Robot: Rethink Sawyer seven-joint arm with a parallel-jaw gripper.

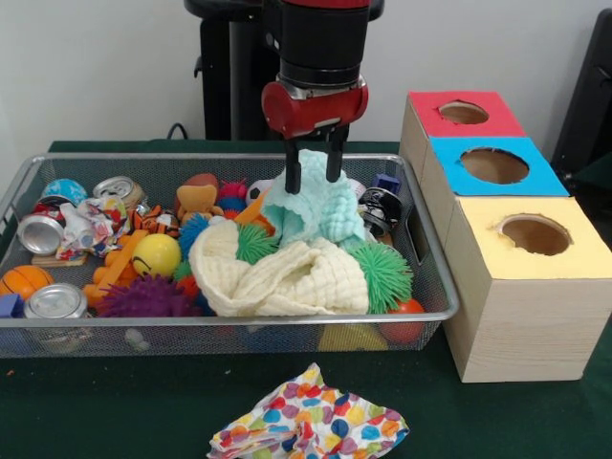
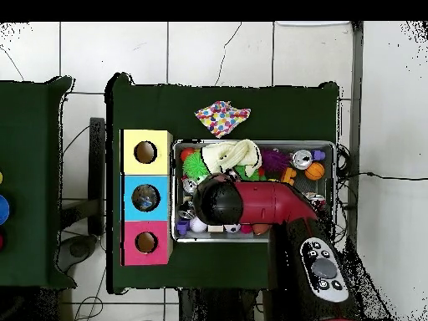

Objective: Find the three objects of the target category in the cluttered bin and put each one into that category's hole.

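My gripper [image 1: 314, 170] hangs over the middle of the wire bin [image 1: 57, 325], shut on a mint-green cloth [image 1: 311, 210] whose top is pinched between the fingers while the rest drapes down onto the clutter. A cream cloth [image 1: 277, 277] lies bunched in front of it, seen from above as a pale heap [image 2: 230, 155]. A polka-dot cloth [image 1: 311, 426] lies on the table outside the bin, near its front edge [image 2: 221, 117]. In the overhead view the arm [image 2: 259, 205] hides the gripper and the green cloth.
Beside the bin stands a wooden box with a red hole [image 1: 464, 113], a blue hole [image 1: 494, 165] and a yellow hole [image 1: 535, 234]. The bin holds crushed cans [image 1: 55, 301], spiky balls [image 1: 387, 277], a yellow smiley ball [image 1: 156, 255], a basketball [image 1: 24, 280] and toys.
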